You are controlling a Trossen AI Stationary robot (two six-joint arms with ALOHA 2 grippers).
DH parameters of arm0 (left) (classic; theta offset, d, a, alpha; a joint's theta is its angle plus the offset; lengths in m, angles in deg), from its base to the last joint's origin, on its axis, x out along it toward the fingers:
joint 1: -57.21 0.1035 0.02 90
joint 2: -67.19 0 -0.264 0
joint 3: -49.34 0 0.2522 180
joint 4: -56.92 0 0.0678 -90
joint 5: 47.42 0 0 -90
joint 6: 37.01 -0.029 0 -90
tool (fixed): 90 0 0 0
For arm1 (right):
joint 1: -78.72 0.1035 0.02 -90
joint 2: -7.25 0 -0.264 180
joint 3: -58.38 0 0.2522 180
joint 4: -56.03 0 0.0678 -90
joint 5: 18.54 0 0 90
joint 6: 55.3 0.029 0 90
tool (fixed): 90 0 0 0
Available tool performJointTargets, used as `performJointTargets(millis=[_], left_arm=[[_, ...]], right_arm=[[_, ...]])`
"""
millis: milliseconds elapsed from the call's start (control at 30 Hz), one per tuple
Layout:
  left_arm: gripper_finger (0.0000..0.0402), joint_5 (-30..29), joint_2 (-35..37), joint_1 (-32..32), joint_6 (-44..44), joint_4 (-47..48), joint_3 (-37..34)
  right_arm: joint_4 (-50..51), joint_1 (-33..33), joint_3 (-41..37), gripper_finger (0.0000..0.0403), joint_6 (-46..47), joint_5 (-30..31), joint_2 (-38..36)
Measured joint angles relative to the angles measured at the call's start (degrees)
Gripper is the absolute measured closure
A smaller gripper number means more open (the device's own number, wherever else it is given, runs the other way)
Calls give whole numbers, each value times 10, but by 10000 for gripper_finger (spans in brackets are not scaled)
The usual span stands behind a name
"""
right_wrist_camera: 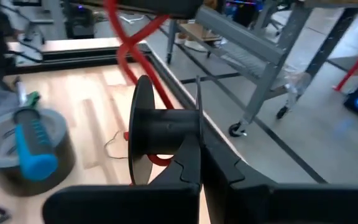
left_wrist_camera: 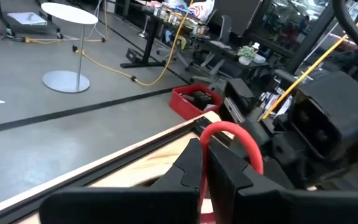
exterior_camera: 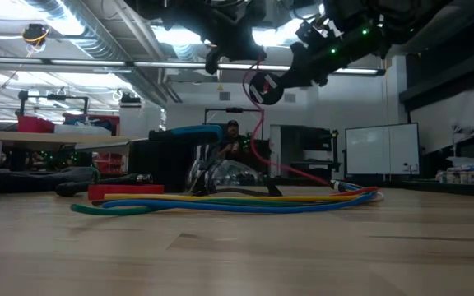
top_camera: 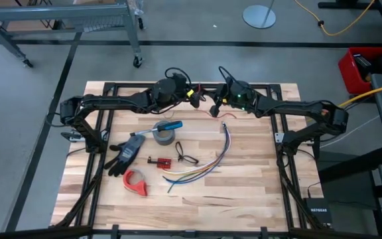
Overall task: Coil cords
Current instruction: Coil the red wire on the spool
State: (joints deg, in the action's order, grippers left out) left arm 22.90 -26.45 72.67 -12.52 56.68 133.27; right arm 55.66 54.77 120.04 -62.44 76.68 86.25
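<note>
Thin red wire up in the air at far-middle edge of table, strung between both grippers; hangs down in a loop and trails to the tabletop, low end near the multicoloured wire bundle. Red strand visible in high view as short bit on the wood below the grippers. Left gripper w/ fingers pressed together, pinching the red wire, which arches over just past the fingertips. Right gripper likewise clamped, fingers closed on a black spool w/ two round flanges; red wire crosses above the spool and a bit shows at its lower rim. Both arms reach in from table sides, wrists nearly meeting at far-middle, left gripper just beside right gripper. Elsewhere on wooden table: grey tape roll w/ blue-handled screwdriver lying across it, black glove to its left, red tape dispenser near front-left, small red board mid-table, clear black-framed glasses beside it, multicoloured bundle curving toward front-centre. Person in room behind, seen in low view, too small for detail.
</note>
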Motion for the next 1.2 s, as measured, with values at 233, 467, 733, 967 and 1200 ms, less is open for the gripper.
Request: performJointTargets(millis=[233,467,733,967,1200], left_arm=[[401,0,0,-4,2,0,0],[401,0,-2,-9,16,-1,0],[401,3,-13,-19,37,2,0],[401,4,-32,-28,52,-14,0],[401,2,-45,-35,56,-33,0]], right_arm=[[-10,-1,0,401,8,79,1],[-73,-1,0,401,24,122,1],[-157,-1,0,401,56,112,1],[-163,-1,0,401,71,96,0],[-166,-1,0,401,88,87,0]])
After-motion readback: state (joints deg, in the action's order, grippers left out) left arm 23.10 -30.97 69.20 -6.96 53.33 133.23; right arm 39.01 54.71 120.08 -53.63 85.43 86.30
